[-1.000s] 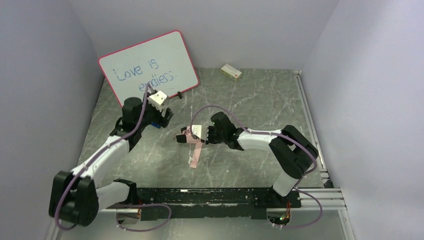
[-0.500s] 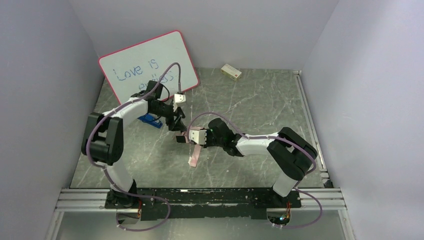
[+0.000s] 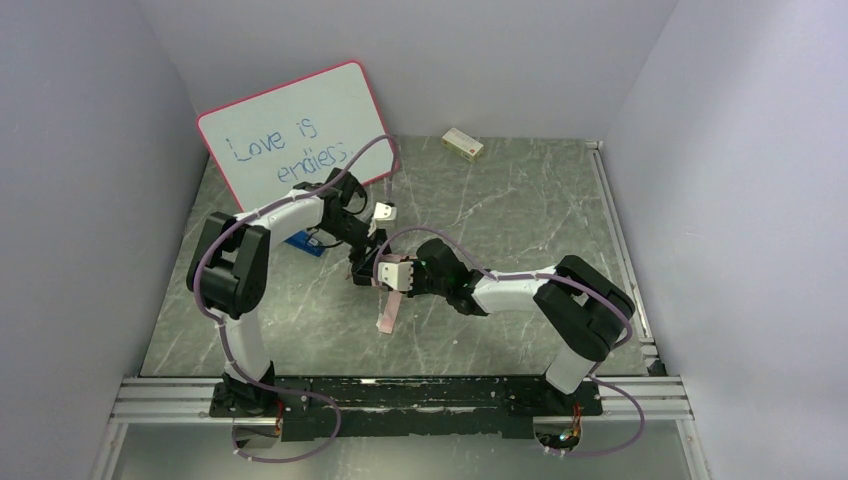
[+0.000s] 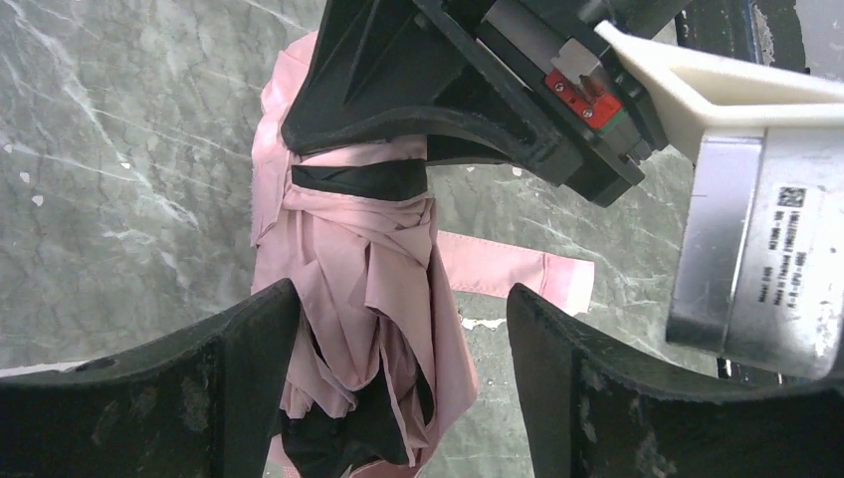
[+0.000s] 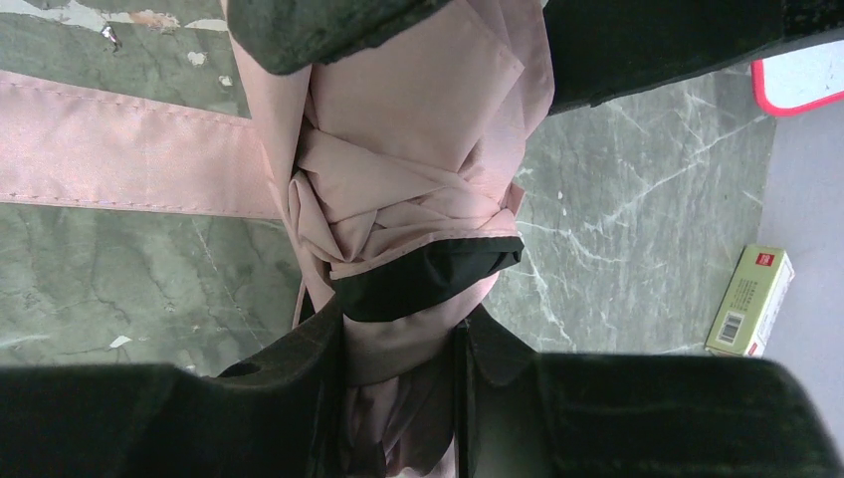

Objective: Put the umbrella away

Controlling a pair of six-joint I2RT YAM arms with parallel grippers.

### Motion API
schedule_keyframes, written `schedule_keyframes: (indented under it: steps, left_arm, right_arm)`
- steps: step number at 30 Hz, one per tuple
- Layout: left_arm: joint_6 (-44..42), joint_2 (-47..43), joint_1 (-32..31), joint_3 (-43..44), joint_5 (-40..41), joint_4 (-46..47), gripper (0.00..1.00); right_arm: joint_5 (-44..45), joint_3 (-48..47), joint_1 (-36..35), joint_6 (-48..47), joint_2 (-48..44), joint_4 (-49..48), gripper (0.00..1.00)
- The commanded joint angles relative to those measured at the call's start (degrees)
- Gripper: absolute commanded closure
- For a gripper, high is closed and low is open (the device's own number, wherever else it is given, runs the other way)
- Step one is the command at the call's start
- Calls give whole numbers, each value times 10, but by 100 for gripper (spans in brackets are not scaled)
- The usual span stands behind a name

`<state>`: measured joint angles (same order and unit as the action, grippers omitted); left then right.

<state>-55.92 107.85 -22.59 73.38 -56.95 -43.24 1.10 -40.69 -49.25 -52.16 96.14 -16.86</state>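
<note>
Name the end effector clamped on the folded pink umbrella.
The right end effector: it pinches the folded pale pink fabric umbrella, while the left end effector stands open astride it.

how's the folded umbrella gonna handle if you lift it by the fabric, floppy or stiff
Probably floppy outside: the umbrella canopy is loose, crumpled folds that likely shift under a grip. The strap lies unfastened on the table, so it would likely dangle. The right hand squeezes the bundle narrow, suggesting soft give.
</note>
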Motion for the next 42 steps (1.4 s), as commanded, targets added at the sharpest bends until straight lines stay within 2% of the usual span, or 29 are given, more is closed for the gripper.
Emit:
schedule_keyframes:
  steps: [1, 4, 15, 27, 37, 42]
  left_arm:
    - [-11, 3, -2, -2, -8, 0, 20]
    - [-13, -1, -6, -9, -9, -1, 20]
    - [28, 35, -24, -33, 84, 36, 19]
    - [57, 50, -43, -47, 189, 45, 25]
    - [56, 65, -68, -46, 246, 38, 45]
    - [53, 63, -76, -51, 254, 42, 61]
  right_arm:
    - [27, 25, 1, -2, 28, 88, 91]
    - [28, 25, 0, -2, 31, 86, 91]
    - [29, 30, -2, -3, 24, 81, 91]
    - [29, 28, -1, -3, 20, 77, 91]
    - [30, 37, -2, -4, 11, 65, 91]
    - [25, 36, -4, -3, 6, 62, 90]
